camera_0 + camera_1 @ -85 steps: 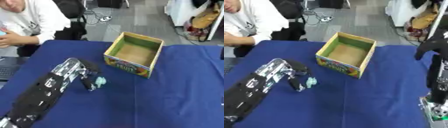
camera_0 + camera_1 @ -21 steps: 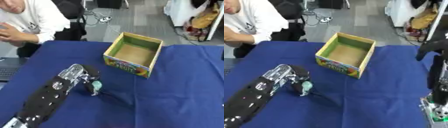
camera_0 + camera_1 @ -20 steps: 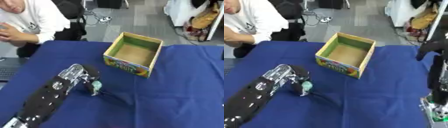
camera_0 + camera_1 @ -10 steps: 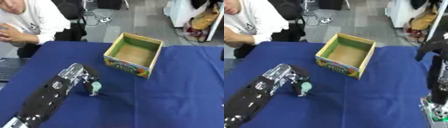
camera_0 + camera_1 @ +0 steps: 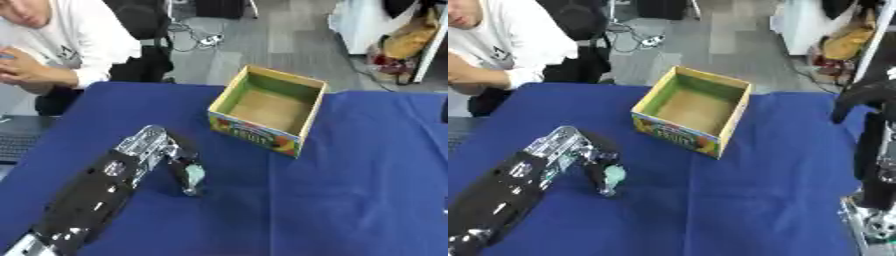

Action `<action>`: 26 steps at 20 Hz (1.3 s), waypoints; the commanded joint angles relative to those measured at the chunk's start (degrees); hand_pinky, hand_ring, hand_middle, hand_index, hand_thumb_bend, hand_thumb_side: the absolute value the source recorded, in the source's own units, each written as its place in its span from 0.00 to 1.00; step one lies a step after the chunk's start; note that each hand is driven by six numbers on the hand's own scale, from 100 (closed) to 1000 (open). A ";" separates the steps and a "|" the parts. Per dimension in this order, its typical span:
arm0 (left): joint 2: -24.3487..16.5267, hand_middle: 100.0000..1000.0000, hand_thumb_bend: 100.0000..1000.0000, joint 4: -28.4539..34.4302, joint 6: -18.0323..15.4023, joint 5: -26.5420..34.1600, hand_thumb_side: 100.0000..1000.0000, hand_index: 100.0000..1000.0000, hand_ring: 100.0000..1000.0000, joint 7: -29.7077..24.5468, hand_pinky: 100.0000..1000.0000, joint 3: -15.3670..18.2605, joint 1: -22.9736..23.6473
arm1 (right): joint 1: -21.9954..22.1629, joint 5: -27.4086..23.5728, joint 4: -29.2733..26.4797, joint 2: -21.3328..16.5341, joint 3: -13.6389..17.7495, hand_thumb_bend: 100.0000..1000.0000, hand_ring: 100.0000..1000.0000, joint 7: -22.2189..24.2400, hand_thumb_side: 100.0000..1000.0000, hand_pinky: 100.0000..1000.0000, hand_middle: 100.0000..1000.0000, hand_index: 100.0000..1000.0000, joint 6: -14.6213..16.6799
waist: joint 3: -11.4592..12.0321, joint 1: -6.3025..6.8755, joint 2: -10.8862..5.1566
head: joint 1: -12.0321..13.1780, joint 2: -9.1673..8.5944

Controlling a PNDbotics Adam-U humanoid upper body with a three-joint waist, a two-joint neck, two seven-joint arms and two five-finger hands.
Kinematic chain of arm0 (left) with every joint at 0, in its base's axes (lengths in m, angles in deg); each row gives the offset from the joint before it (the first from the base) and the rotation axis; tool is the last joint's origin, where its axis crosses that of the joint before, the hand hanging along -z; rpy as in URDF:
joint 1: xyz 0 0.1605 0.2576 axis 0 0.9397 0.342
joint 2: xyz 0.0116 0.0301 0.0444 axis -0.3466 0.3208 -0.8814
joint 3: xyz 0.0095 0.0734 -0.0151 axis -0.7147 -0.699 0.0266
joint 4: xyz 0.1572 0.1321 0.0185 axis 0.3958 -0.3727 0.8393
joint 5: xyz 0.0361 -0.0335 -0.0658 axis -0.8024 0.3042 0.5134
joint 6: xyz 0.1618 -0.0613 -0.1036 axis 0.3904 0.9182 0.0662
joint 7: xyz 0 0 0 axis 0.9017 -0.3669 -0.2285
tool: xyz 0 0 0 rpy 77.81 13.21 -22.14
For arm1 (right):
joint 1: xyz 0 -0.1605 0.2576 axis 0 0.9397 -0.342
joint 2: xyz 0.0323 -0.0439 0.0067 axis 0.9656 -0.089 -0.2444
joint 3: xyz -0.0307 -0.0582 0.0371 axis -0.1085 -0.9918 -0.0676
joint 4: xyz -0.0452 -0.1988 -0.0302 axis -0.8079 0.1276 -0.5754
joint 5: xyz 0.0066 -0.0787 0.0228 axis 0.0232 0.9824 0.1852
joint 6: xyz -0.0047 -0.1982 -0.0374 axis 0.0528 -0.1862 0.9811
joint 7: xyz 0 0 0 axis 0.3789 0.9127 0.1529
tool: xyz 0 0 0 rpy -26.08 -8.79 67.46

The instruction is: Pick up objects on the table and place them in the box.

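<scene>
A small pale teal object (image 5: pixel 194 173) sits between the curled fingers of my left hand (image 5: pixel 181 162), low over the blue table (image 5: pixel 350 200) left of centre. The left arm runs in from the lower left corner. The open cardboard box (image 5: pixel 269 109), green inside with a printed yellow front, stands at the table's back centre, to the upper right of the hand; nothing shows inside it. My right arm stands upright at the right edge in the right eye view, its hand (image 5: pixel 866 94) hanging dark above the table's right side, fingers not distinguishable.
A laptop edge (image 5: pixel 10 145) lies at the table's left edge. A person in white sits beyond the far left corner. Bare blue cloth stretches between the hand and the box and across the front right.
My left hand with the teal object has stayed nearly in place over the last second, shifting slightly. Compared with several seconds ago, the arm has lowered slightly.
</scene>
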 commanded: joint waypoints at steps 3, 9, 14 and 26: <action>-0.20 0.63 0.16 0.38 -2.05 -1.35 0.64 0.73 0.40 -3.14 0.29 0.54 -1.35 | -0.49 -0.19 -0.53 -0.15 0.32 0.00 0.19 0.26 0.85 0.08 0.29 0.39 -0.07 | 0.03 -0.16 -0.60 | 0.75 0.04; -0.05 0.50 0.02 -0.04 -2.26 -2.72 0.53 0.64 0.22 -3.12 0.03 0.41 -1.37 | -0.47 -0.19 -0.50 -0.16 0.34 0.00 0.18 0.26 0.85 0.08 0.29 0.39 -0.06 | 0.09 -0.17 -0.57 | 0.87 0.11; -0.33 0.28 0.00 1.03 -1.59 -2.70 0.67 0.47 0.00 -0.56 0.00 0.21 -1.19 | -0.47 -0.14 -0.41 -0.22 0.35 0.00 0.18 0.24 0.86 0.08 0.29 0.39 -0.06 | 0.14 -0.17 -0.53 | 0.97 0.15; -1.65 0.10 0.00 3.88 -4.34 -3.19 0.65 0.28 0.00 10.59 0.00 0.75 -1.51 | -0.42 -0.17 -0.24 -0.25 0.34 0.00 0.18 0.26 0.85 0.08 0.29 0.39 0.05 | 0.36 -0.22 -0.67 | 1.05 0.32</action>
